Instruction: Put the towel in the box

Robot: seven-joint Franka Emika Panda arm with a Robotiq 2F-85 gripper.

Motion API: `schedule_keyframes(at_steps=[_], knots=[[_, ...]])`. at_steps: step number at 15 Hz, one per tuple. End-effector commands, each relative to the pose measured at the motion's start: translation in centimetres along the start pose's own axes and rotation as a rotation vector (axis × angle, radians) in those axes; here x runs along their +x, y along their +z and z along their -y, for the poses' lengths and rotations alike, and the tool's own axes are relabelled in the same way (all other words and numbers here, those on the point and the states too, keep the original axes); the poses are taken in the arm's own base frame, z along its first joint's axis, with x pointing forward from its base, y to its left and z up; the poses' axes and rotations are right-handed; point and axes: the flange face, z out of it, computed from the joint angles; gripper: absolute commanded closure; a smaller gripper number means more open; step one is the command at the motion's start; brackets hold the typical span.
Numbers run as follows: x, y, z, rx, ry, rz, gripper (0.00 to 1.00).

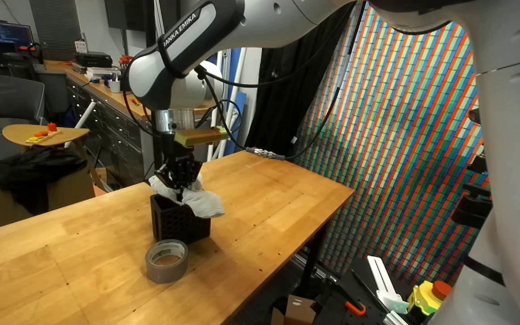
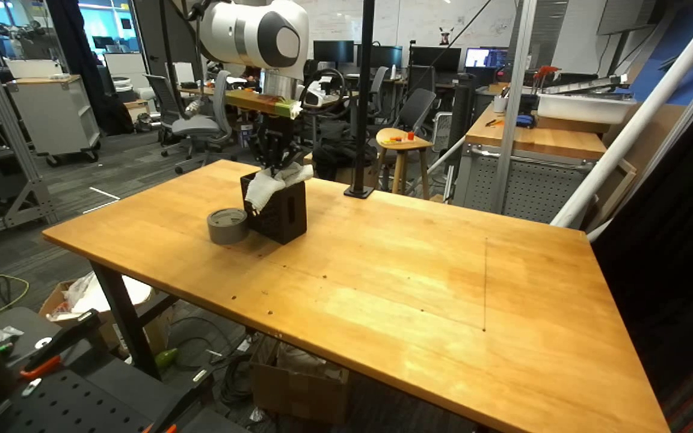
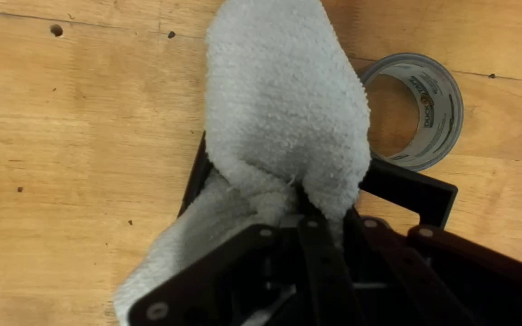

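The white towel (image 1: 203,204) hangs rumpled over the top of the black box (image 1: 181,228), part of it draping outside the near rim in an exterior view. My gripper (image 1: 179,195) points down at the box opening and is shut on the towel. From a different angle, the towel (image 2: 264,190) spills past the rim of the box (image 2: 286,218) under the gripper (image 2: 274,169). In the wrist view the towel (image 3: 283,86) covers most of the opening and a strip of it runs between the fingers; parts of the box rim show on more than one side. The fingertips are largely hidden by cloth and shadow.
A grey tape roll (image 1: 167,272) stands on the wooden table (image 1: 84,253) right beside the box. In an exterior view a black post (image 2: 363,120) rises from the table's far edge, behind the box.
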Motion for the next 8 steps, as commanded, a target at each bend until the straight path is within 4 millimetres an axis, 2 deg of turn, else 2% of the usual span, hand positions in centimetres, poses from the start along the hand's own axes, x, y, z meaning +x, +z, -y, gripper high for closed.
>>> schedule_keyframes(at_steps=[1, 5, 8], knots=[[0.9, 1.3, 1.1, -0.014, -0.030, 0.009, 0.96], [0.7, 0.7, 1.1, -0.065, -0.030, 0.000, 0.96], [0.9, 1.8, 2.2, -0.047, -0.044, 0.010, 0.96]])
